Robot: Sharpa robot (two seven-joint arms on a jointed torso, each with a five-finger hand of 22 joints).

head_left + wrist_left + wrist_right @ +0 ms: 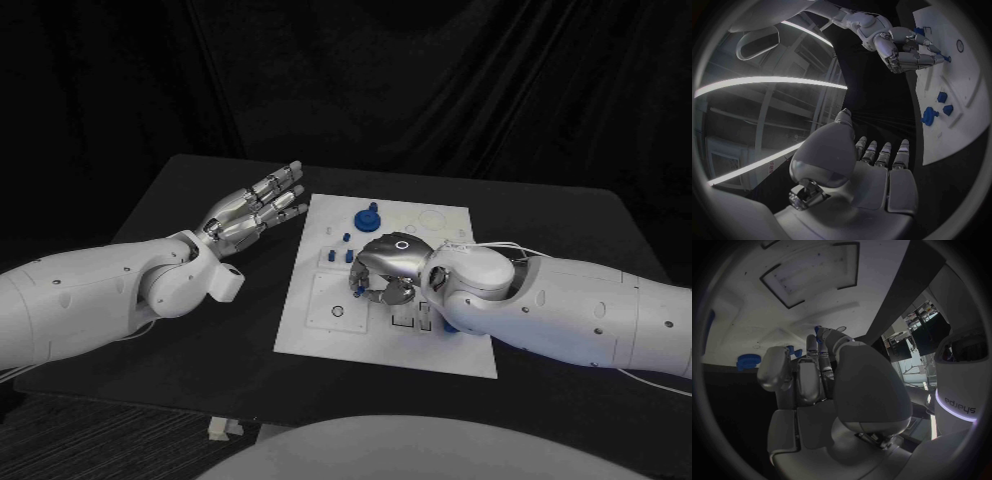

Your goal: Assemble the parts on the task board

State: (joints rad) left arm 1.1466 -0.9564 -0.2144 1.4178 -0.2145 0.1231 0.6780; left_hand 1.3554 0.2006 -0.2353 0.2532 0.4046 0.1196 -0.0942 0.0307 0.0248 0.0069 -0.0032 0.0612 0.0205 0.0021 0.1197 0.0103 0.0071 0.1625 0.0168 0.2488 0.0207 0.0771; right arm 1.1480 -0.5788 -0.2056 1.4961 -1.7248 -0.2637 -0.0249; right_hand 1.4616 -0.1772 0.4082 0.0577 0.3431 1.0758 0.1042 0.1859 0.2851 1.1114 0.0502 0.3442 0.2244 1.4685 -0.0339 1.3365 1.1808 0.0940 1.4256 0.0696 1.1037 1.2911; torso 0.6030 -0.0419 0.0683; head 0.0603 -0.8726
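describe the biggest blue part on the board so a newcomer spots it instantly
Start at the white rectangular task board mid-table. Near its far edge, beyond the right hand, stands a round blue knob-like part. It is clearly larger than the small blue pieces nearby.

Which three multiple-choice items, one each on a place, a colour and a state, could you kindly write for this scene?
1. Where is the left hand?
A. Over the black table, beside the task board
B. Flat on the board's middle
C. Below the table's edge

2. What colour are the parts on the board?
A. Red
B. Blue
C. Yellow

3. How is the left hand?
A. Clenched in a fist
B. Gripping a round part
C. Fingers stretched out, holding nothing

Answers:
1. A, as the head view shows it off the board's far left corner.
2. B, as every small piece on the white plate is blue.
3. C, as its fingers lie straight and nothing is in its palm.
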